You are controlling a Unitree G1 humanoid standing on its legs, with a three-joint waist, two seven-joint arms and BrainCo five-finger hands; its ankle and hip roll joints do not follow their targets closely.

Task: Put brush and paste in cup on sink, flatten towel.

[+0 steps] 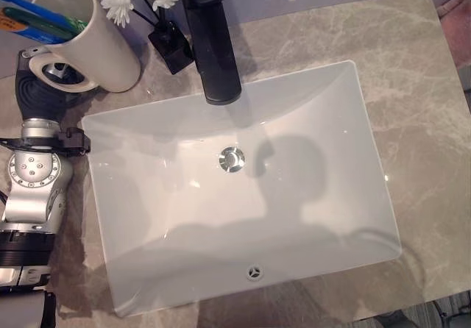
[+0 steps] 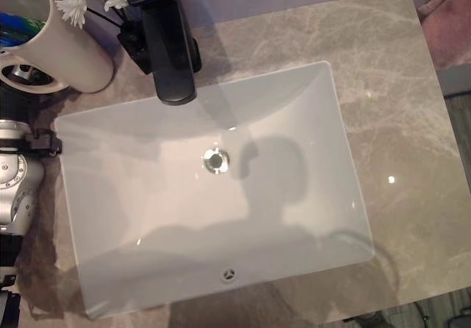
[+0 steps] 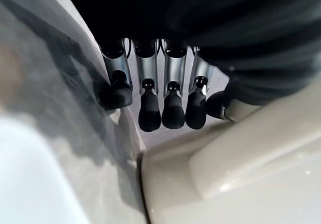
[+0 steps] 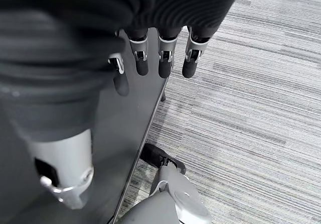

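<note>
While your left hand (image 3: 163, 101) reaches level with its fingers curled closed beside the cream cup (image 1: 88, 30), that cup stands on the marble counter (image 1: 412, 85) at the sink's (image 1: 309, 218) far left corner. It holds a blue-and-green tube (image 1: 33, 15). Your right hand (image 4: 160, 58) hangs relaxed and empty over grey carpet (image 4: 251, 108).

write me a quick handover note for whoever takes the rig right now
Left hand: closed, fingers curled, beside the cream cup on the counter's back left corner.
Right hand: open, hanging over the grey carpet, away from the sink.
Blue and green items stick out of the cup; whether both brush and paste are in cannot be told.
Towel: a pink cloth edge past the counter's far right may be it. Flattening is not done.
</note>
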